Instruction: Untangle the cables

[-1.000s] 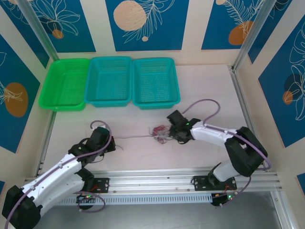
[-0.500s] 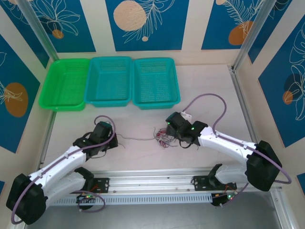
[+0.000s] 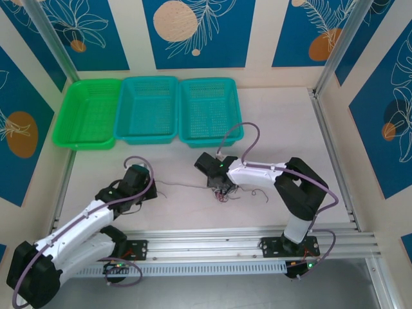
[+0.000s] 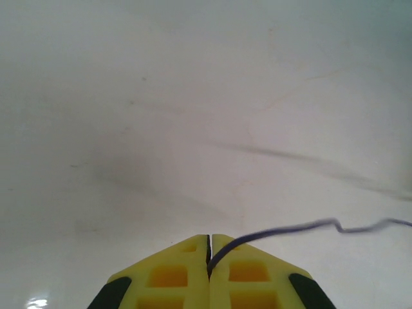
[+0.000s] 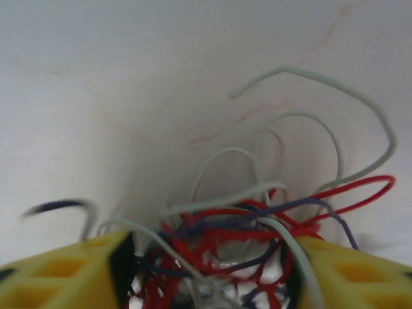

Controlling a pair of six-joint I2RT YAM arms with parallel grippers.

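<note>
The cables are a small knot of red, white and dark wire [image 3: 223, 192] on the table in front of the baskets. In the right wrist view this tangle [image 5: 219, 238] fills the gap between the yellow fingers [image 5: 64, 273], with white loops curling beyond it. My right gripper [image 3: 220, 185] [image 5: 209, 280] stands open astride the knot. One thin dark strand [image 3: 183, 187] runs left from the knot to my left gripper [image 3: 152, 190]. The left gripper [image 4: 210, 239] is shut on that dark cable [image 4: 290, 228], which leaves the fingertips to the right.
A green basket [image 3: 64, 132] and two teal baskets [image 3: 129, 132] [image 3: 239, 129] stand in a row at the back. A loose dark strand [image 3: 261, 193] trails right of the knot. The aluminium rail [image 3: 206, 241] runs along the near edge.
My right arm has swung left, carrying its gripper from the knot's right side to over it, jaws now apart around the wires. The left gripper has stayed shut on the dark strand, hardly moving.
</note>
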